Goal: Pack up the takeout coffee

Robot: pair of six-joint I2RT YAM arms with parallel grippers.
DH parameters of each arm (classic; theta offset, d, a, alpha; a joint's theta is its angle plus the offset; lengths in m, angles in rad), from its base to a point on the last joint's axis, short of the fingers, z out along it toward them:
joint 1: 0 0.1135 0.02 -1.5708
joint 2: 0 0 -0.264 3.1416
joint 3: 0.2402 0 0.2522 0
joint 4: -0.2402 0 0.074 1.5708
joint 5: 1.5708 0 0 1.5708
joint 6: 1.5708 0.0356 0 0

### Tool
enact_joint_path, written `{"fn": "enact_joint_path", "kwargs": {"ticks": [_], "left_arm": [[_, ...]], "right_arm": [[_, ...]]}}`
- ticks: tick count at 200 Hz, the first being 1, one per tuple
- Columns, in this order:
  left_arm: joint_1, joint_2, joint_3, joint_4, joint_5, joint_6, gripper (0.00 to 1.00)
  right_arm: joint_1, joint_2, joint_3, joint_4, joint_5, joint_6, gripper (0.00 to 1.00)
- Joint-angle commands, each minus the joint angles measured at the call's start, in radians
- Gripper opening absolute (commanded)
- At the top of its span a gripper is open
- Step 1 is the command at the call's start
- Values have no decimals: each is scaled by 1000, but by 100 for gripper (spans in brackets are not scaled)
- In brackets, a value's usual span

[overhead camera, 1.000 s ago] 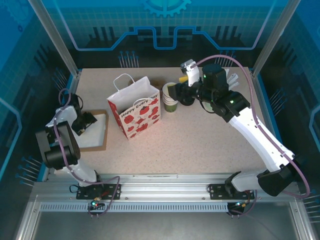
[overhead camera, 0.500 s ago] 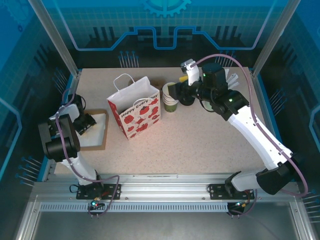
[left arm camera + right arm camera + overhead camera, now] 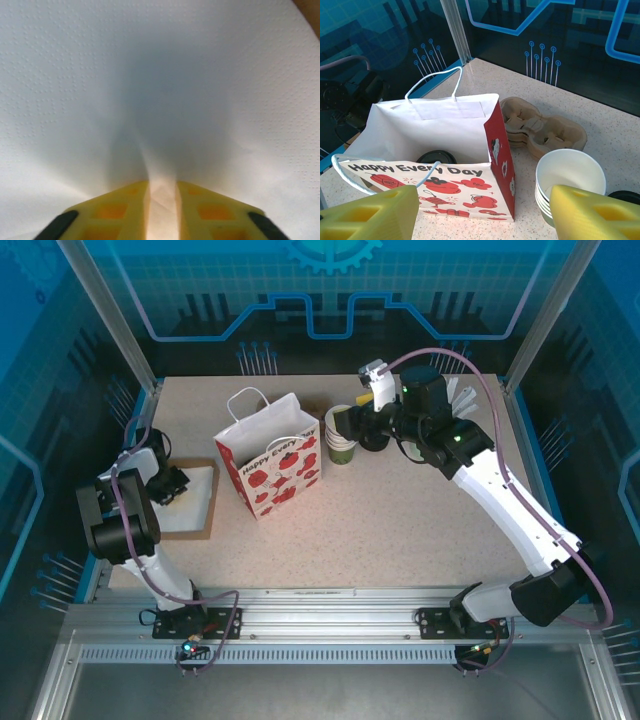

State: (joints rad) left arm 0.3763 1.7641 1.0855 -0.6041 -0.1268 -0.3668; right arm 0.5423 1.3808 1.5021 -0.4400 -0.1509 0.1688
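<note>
Packing station seen from above and from both wrists. The paper bag [image 3: 275,465] stands open and upright on the worktop [image 3: 400,530], left of centre and toward the far edge. The takeout coffee [image 3: 436,157] sits inside it: its round black lid shows on the bag floor near the printed front wall, while the cup body is hidden. From the lid's level pose, the cup is judged upright, long axis vertical.

The right gripper [image 3: 482,196] hovers just off the bag's right side, above the stack of cups [image 3: 570,172], with its yellow fingers spread wide and nothing between them. From it the coffee lies ahead, down and to the left, through the bag mouth. Moulded cup carriers [image 3: 540,127] lie behind the stack, toward the far edge.

The left gripper [image 3: 162,200] is at the left edge of the worktop, over the tray [image 3: 195,533], its fingers drawn together on a raised fold of the white napkin [image 3: 160,75].

The right arm is the nearer to the bag mouth. With the cup apparently bagged, the coming move probably turns on carrying the napkin rightward from the tray to that opening.
</note>
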Motion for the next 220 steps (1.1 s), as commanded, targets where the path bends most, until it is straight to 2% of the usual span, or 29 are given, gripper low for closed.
{"fn": "enact_joint_path", "kwargs": {"ticks": [1,40,75,83,99,104,119,139,174,220], "left_arm": [[-7,-33,-2,3,5,5,15],[-7,-56,-5,4,1,11,0],[-7,-130,-15,11,-11,2,0],[-7,-151,-22,18,-25,-2,10],[-7,-150,-23,24,-30,-6,39],[-7,-138,-19,22,-27,-7,45],[-10,-89,0,12,-19,-8,57],[-20,-36,12,15,-21,-6,67],[-24,27,15,24,-24,1,71],[-24,21,-5,37,-19,3,56]], "right_arm": [[-11,7,3,18,-19,12,71],[-11,11,6,18,-21,12,71],[-10,11,4,17,-19,13,71],[-11,13,5,16,-18,11,71],[-11,15,4,19,-19,12,71],[-11,17,4,21,-19,12,71],[-11,24,7,20,-24,13,71],[-11,26,8,15,-20,11,71],[-11,23,6,14,-10,6,71],[-11,33,6,13,-12,6,71]]}}
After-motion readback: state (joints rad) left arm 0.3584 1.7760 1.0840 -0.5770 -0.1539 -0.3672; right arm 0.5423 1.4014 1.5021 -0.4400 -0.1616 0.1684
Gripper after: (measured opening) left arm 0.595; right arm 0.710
